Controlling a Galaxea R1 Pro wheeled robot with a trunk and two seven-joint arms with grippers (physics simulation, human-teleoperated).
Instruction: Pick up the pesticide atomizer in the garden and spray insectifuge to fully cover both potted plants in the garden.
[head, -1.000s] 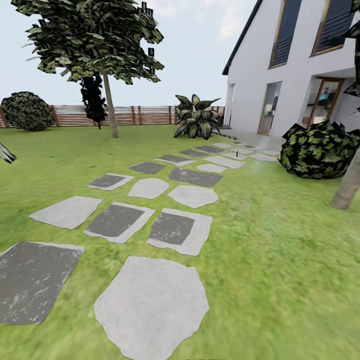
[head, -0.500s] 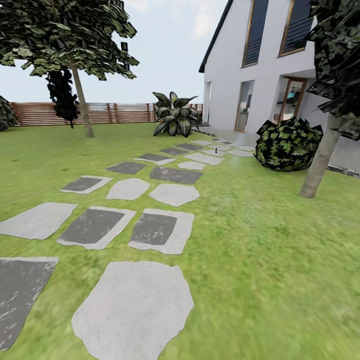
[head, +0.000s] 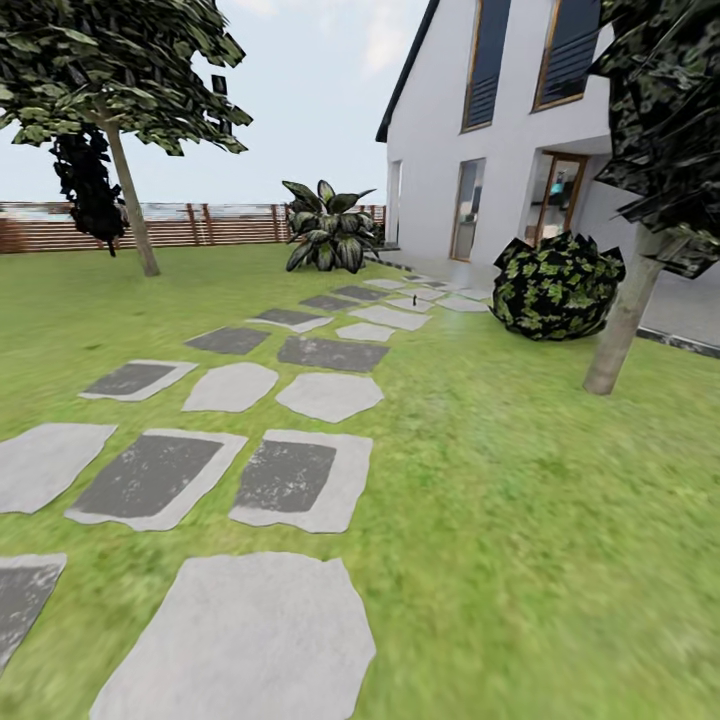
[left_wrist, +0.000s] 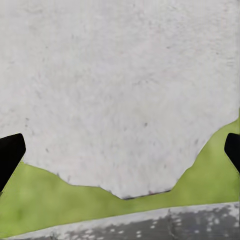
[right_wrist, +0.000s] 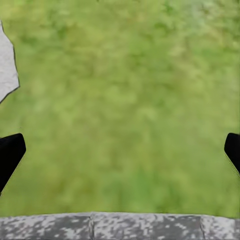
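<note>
Currently, left pincer (left_wrist: 120, 150): hanging wide, empty, over a stone (left_wrist: 115, 85).
Right pincer (right_wrist: 120, 150): gaping wide over lawn (right_wrist: 125, 100).
Atomizer (head: 413, 298): standing upright, a tiny speck far ahead on the path (head: 330, 396), near the house (head: 500, 140).
Nearer arm: cannot tell.

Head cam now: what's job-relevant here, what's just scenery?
Job: broad-leaved speckled plant, likely a target; tiny dark upright object on the stepping stones, maybe the atomizer, too small to tell.
Scenery: lawn; slatted fence; round bush; trees; house.
</note>
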